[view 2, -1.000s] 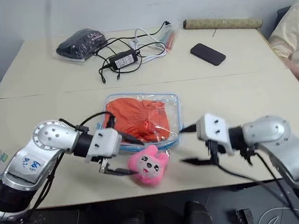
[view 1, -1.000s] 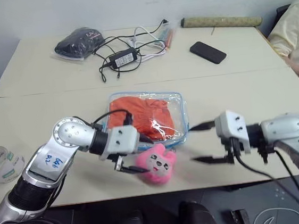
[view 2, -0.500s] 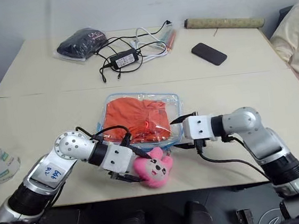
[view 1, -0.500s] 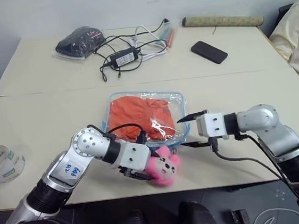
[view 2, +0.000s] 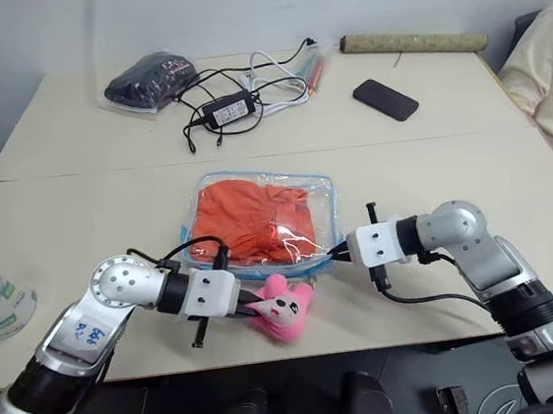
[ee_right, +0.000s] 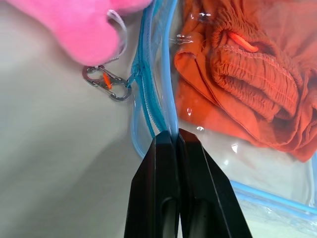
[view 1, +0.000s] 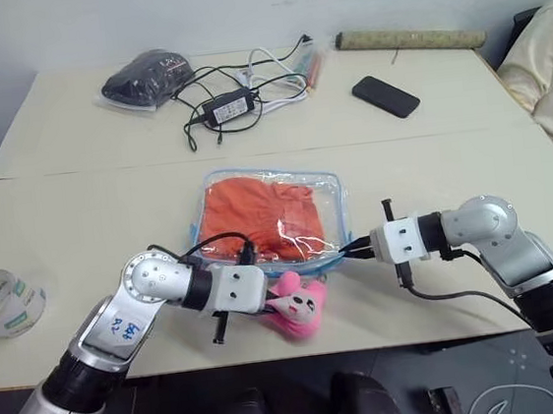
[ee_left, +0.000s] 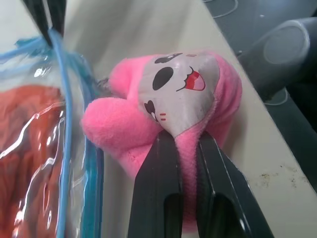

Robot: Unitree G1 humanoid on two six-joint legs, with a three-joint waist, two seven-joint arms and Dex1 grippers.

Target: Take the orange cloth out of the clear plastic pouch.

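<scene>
On the counter (view 1: pixel 78 203), the right pincer (view 1: pixel 348 251) is pinching the blue zip edge at the pouch's (view 1: pixel 327 198) near right corner, its fingers (ee_right: pixel 168 163) pressed together on the rim. The left pincer (view 1: pixel 272 301) is clamping the pink toy (view 1: pixel 302 303), which is lying at the pouch's 6 o'clock edge. The cloth (view 1: pixel 257 214) is lying sealed inside, stretching toward 10 o'clock from the right pincer, but the left arm, holding the toy clipped to the zip pull, appears better placed to work the opening.
</scene>
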